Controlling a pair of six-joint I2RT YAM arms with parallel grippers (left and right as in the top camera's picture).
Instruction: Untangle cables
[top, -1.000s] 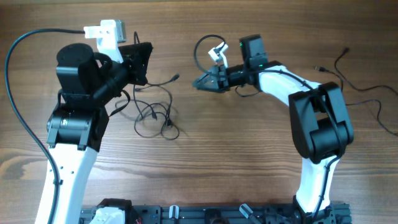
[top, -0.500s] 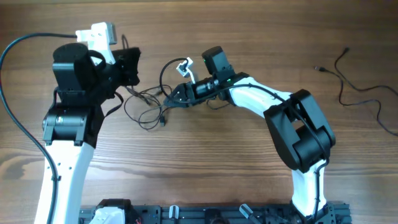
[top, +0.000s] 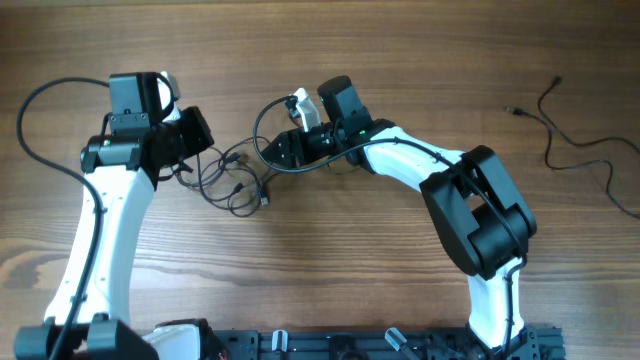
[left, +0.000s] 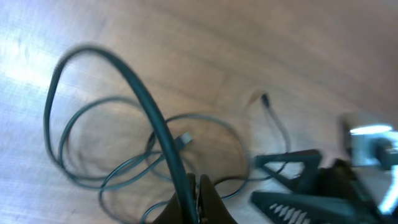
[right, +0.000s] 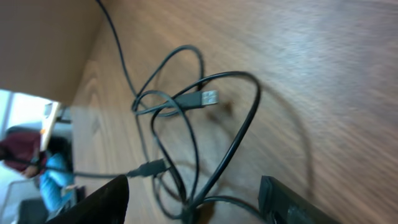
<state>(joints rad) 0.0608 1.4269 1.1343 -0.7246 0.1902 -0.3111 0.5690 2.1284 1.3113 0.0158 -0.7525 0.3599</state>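
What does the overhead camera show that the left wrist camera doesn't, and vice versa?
Overhead only: both whole arms, and a separate cable lying far off to the right. Left wrist only: up close, the left gripper pinched shut on one strand. Both: the tangled cables and the open right gripper.

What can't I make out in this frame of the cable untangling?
Overhead: the left claw hides its grip point on the cables.
Left wrist: blur smears which strand crosses over which.
Right wrist: the bottom edge cuts off all but the fingertips of the right claw.
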